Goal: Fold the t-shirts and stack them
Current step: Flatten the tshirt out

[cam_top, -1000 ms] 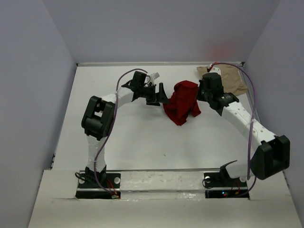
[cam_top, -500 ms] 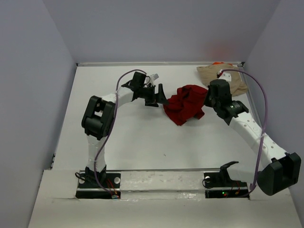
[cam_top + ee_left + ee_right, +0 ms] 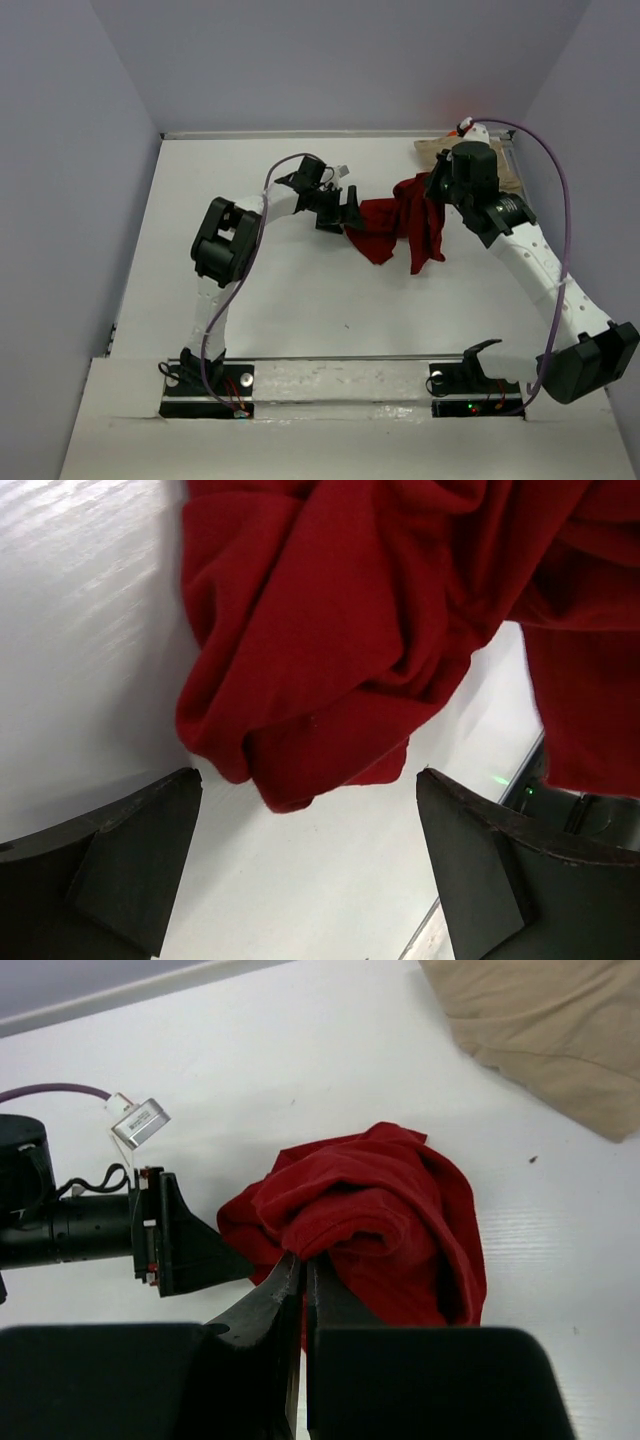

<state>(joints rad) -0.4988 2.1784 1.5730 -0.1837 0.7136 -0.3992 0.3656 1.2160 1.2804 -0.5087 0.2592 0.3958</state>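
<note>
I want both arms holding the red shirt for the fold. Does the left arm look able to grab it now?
Probably yes: the left tool stands open with the red shirt bunched just ahead of its gap, nothing between; the right tool holds it.

We find the bunched t-shirt (image 3: pixel 395 222) between left gripper (image 3: pixel 352 210), left, and right gripper (image 3: pixel 432 190), upper right; second t-shirt (image 3: pixel 508 172) behind, upper-right corner.

Left gripper (image 3: pixel 352 212) nearer, dark red t-shirt (image 3: pixel 395 222) higher.
</note>
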